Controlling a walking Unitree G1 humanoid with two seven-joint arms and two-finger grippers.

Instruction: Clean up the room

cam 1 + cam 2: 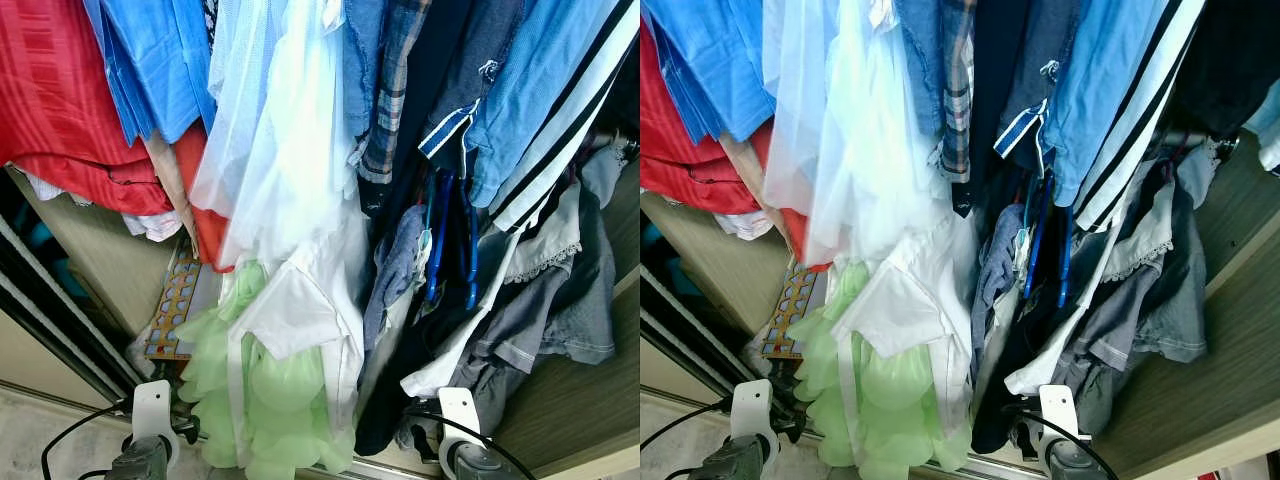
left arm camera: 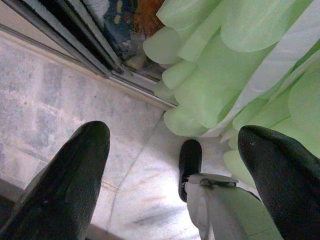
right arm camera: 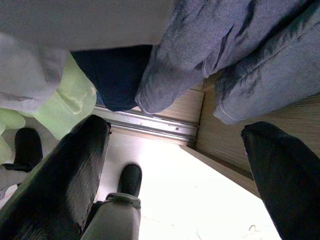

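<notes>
Where the head views look down into an open wardrobe (image 1: 580, 400), clothes hang packed along its width: a red garment (image 1: 60, 110) at the far left, a blue shirt (image 1: 150, 60) beside it, a sheer white dress (image 1: 280, 130) in the middle, a plaid shirt (image 1: 392, 90) next, and a light-blue striped top (image 1: 545, 110) at the right. Below the white dress hangs a green ruffled dress (image 1: 250, 400), its hem reaching the sliding-door track (image 2: 95, 60). Grey garments (image 1: 545, 320) droop low at the right, with blue hangers (image 1: 440, 240) among them. A patterned box (image 1: 175, 305) stands on the wardrobe floor behind the green dress.

Both arms are held low before the wardrobe. The left gripper (image 2: 175, 170) points down at the tiled floor (image 2: 55, 110) just beside the green hem; its fingers (image 2: 70, 180) are spread wide and hold nothing. The right gripper (image 3: 175, 180) points down near the track and the wooden wardrobe base, under the grey garments; its fingers (image 3: 65, 185) are likewise spread wide and empty. The robot's feet (image 3: 131, 179) show on the floor beneath each gripper.
</notes>
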